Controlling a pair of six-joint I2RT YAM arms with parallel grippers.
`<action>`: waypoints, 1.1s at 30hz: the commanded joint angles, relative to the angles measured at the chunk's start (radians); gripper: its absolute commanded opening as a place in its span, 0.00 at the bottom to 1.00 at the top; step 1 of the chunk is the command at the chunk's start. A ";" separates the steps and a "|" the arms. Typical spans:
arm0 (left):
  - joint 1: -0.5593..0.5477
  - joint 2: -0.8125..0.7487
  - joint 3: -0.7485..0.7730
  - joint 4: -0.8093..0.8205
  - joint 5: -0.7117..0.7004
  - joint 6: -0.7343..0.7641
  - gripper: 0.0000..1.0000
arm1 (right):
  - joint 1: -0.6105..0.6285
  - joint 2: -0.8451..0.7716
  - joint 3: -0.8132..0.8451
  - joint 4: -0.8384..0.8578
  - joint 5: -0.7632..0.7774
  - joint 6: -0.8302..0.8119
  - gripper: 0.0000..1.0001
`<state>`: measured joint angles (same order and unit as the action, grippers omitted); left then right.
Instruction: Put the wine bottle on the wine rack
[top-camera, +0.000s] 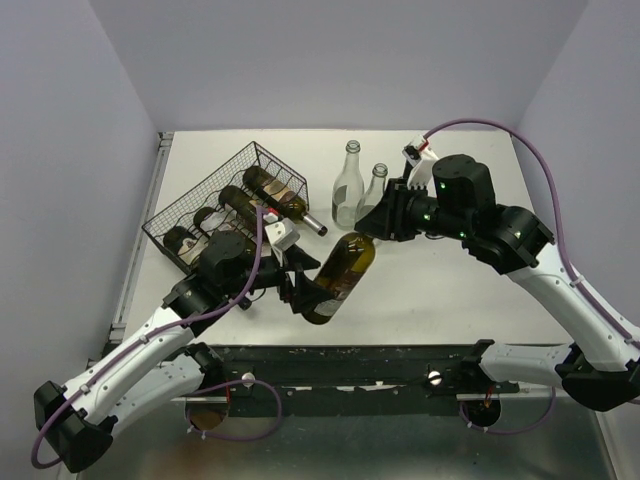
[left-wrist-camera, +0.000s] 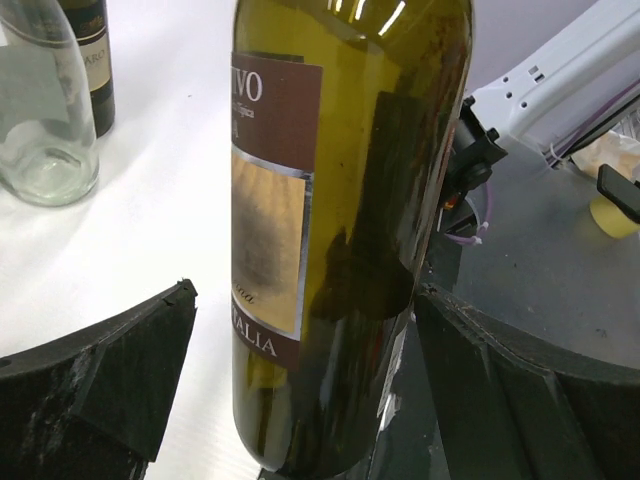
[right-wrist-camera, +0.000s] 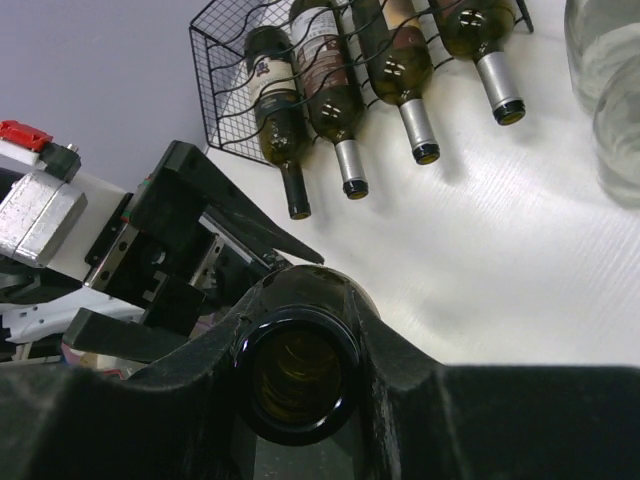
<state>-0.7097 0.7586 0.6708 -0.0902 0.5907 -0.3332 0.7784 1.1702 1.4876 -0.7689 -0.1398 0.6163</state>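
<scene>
R gripper (top-camera: 375, 230) was clamped on the neck of the wine bottle (top-camera: 342, 272), which lay tilted at frame centre, base toward lower left. L gripper (top-camera: 312, 297) had its jaws wide apart, one either side of the base. Wine rack (top-camera: 200, 186) sat upper left w/ four bottles (right-wrist-camera: 400, 60) in it. Two clear bottles (top-camera: 347, 190) stood at top centre.

Left wrist view: wine bottle (left-wrist-camera: 350, 200) is cropped at the top edge, neck not seen; label text is partly turned out of sight. Top view: the neck is covered by the right hand (top-camera: 378, 226); the wine rack (top-camera: 205, 195) near corner is masked by the left arm (top-camera: 225, 262). Right wrist view: only the bottle mouth is shown; clear bottles (right-wrist-camera: 610, 90) are clipped at the right edge.
</scene>
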 joint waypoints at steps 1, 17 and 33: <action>-0.016 0.031 -0.007 0.060 0.032 0.023 0.99 | -0.004 -0.041 0.025 0.147 -0.147 0.083 0.01; -0.057 0.117 0.056 0.046 0.092 0.040 0.10 | -0.002 -0.090 -0.041 0.220 -0.228 0.097 0.01; -0.057 0.258 0.529 -0.549 -0.254 0.560 0.00 | -0.004 -0.179 0.042 0.053 -0.132 -0.128 0.99</action>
<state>-0.7673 0.9882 1.0714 -0.4942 0.5030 0.0277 0.7712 1.0313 1.4620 -0.6624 -0.2897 0.5495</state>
